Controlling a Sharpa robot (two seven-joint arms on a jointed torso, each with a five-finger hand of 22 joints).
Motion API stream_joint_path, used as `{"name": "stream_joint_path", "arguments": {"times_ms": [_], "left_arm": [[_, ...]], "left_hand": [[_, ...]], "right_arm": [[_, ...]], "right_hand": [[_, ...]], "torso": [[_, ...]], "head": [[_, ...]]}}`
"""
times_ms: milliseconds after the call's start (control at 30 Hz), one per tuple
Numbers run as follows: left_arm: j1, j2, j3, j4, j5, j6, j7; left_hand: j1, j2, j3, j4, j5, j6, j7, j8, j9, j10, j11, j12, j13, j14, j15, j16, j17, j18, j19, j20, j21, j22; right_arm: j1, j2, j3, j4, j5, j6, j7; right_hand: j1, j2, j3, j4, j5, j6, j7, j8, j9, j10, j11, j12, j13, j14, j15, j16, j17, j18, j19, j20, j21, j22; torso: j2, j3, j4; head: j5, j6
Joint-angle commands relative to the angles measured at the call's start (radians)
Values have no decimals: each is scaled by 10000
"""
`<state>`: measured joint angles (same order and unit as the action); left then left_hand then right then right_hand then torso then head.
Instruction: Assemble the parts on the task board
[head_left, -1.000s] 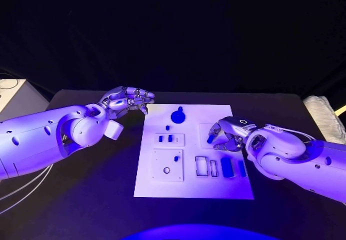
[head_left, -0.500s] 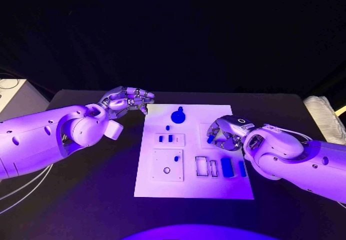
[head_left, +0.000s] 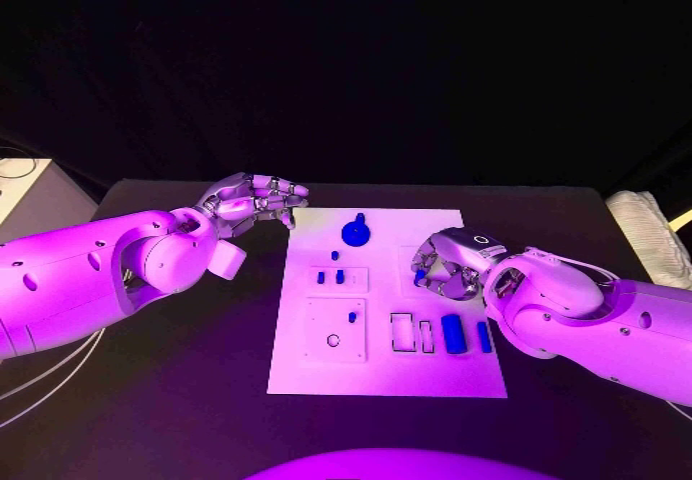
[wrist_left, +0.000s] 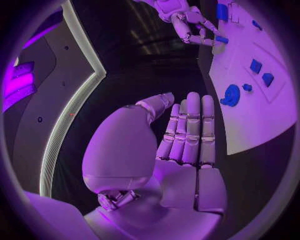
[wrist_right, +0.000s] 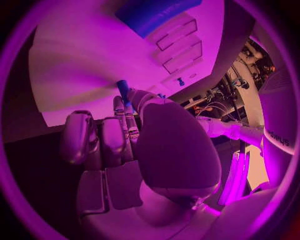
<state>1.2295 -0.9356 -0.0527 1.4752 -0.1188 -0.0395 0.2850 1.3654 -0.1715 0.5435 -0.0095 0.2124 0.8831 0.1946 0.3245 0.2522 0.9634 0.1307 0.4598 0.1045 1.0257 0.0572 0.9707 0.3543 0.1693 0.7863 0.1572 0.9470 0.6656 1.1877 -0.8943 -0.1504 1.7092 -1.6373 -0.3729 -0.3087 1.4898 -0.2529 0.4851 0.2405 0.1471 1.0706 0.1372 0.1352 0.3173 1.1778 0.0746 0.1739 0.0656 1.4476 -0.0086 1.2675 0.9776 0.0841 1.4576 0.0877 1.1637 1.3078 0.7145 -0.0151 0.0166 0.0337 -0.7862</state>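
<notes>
Small blue part (head_left: 421, 277), short and peg-like, pinched in the fingertips of the right hand (head_left: 450, 268), over the right-hand side of the task board (head_left: 332, 375). Seen also from the right wrist as a blue stub (wrist_right: 122, 90) projecting beyond the curled fingers (wrist_right: 130, 119), over the white plate; whether touching it cannot be told. Judged rigid moulded plastic: light, stiff, smooth and somewhat slippery, unlikely to break, but easily twisted or dropped if held off-centre. Best taken across its two long sides near mid-length, leaving the lower end free to enter a recess.

Nearer the robot than the right hand: a long blue bar (head_left: 453, 334) and a slimmer blue piece (head_left: 485, 337) beside two empty rectangular slots (head_left: 414, 332). Across the board from that hand: a raised plate with two small blue blocks (head_left: 332, 278), and below it a second plate (head_left: 333, 331) bearing a small blue peg and a round hole. Beyond the fingertips, towards the far edge: a round blue knob (head_left: 355, 233).

Left hand (head_left: 255, 203) at the board's far left corner, fingers nearly straight, grasping nothing; from its own wrist, fingers (wrist_left: 187, 130) lying close together beside the board edge.

All carried on the black surface (head_left: 173, 400).
</notes>
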Motion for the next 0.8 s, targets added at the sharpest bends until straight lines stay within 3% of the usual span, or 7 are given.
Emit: {"name": "stream_joint_path", "arguments": {"times_ms": [33,233,300,500,800], "left_arm": [[0,-1,6,24,-21,99,31],[0,-13,6,34,-22,98,24],[0,-16,6,36,-22,94,24],[0,-24,6,38,-22,90,23],[0,-8,6,18,-21,86,28]], "left_hand": [[104,22,-24,-61,58,-32,-6,-25,-15,-61,-16,-45,-11,-25,-8,-54,-12,141,75,14,-55,-5],[107,32,-22,-61,58,-31,-5,-24,-15,-59,-16,-44,-11,-22,-8,-55,-12,141,77,14,-53,-3],[107,32,-22,-61,58,-31,-5,-24,-15,-59,-16,-44,-11,-22,-8,-55,-12,141,77,14,-53,-3],[107,32,-22,-61,58,-31,-5,-24,-15,-59,-16,-44,-11,-22,-8,-55,-12,141,77,14,-53,-3],[110,51,-17,-59,60,-28,-4,-22,-17,-57,-16,-42,-12,-18,-8,-59,-12,140,81,13,-50,-1]], "right_arm": [[-16,24,1,1,-150,240,-16],[-26,57,0,-2,-334,438,-78],[-31,69,-1,0,-376,482,-88],[-44,97,-3,31,-500,460,-162],[-55,64,-3,75,-597,-496,-185]], "right_hand": [[-33,-115,175,-75,-32,233,-25,155,65,224,-46,-78,34,93,-39,83,46,-109,81,3,99,1019],[-1,-56,445,-302,-6,453,-104,283,158,551,-134,-147,70,133,-115,172,212,-154,158,-56,370,1154],[-37,-11,698,-524,-299,525,-127,335,220,739,-178,-267,81,139,-149,189,251,-165,173,-100,435,1206],[-102,103,1049,-889,-396,659,-159,436,322,1015,-226,-389,127,161,-195,239,363,-191,204,-141,578,1299],[-202,393,1538,-1560,-546,812,-191,635,535,1468,-319,-434,303,213,-268,329,548,-281,343,-214,1100,1555]], "torso": [[8,-3,7],[9,-4,11],[3,-6,10],[-6,-5,6],[-18,-6,5]], "head": [[0,-26],[7,-53],[9,-71],[8,-90],[-1,-61]]}}
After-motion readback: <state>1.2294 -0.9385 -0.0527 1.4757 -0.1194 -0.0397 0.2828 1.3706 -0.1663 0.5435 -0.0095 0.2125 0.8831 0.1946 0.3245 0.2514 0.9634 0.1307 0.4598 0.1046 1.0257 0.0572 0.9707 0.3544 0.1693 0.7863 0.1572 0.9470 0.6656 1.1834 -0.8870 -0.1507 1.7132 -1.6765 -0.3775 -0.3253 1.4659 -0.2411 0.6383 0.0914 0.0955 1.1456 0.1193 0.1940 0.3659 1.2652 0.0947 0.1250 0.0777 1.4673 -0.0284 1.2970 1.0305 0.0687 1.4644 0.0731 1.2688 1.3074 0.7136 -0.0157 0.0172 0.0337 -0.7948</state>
